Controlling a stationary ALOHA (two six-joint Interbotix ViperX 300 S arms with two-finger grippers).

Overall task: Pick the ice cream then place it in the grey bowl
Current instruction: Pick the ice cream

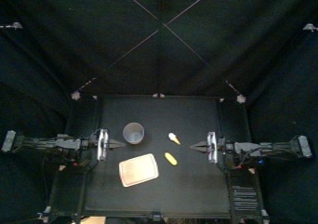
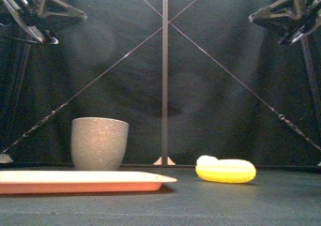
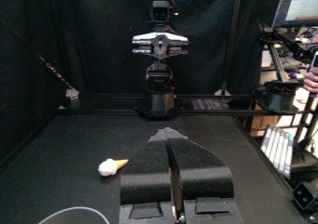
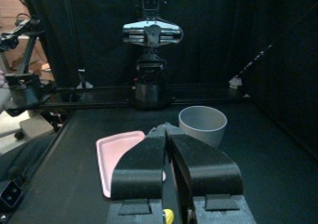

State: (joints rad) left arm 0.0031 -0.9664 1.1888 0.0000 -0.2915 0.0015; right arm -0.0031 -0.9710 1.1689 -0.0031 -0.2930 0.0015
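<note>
The ice cream (image 1: pixel 176 138) is a small pale cone lying on the table just right of the tall grey speckled cup (image 1: pixel 133 131). In the left wrist view the ice cream (image 3: pixel 113 166) lies ahead of my left gripper (image 3: pixel 172 135), whose jaws are shut and hold nothing. That left gripper (image 1: pixel 102 146) hovers at the table's left side, beside the cup. At the right side my right gripper (image 1: pixel 211 146) is shut and holds nothing too. From the right wrist, the cup (image 4: pixel 205 125) stands beyond my right gripper (image 4: pixel 166 132). The front view shows the cup (image 2: pixel 99 143) and part of the cone.
A flat pink tray (image 1: pixel 139 170) lies in front of the cup, toward the table's front. A yellow toy (image 1: pixel 172 159) rests just right of the tray. In the front view the tray (image 2: pixel 75 181) sits low at left and the yellow toy (image 2: pixel 226 170) at right.
</note>
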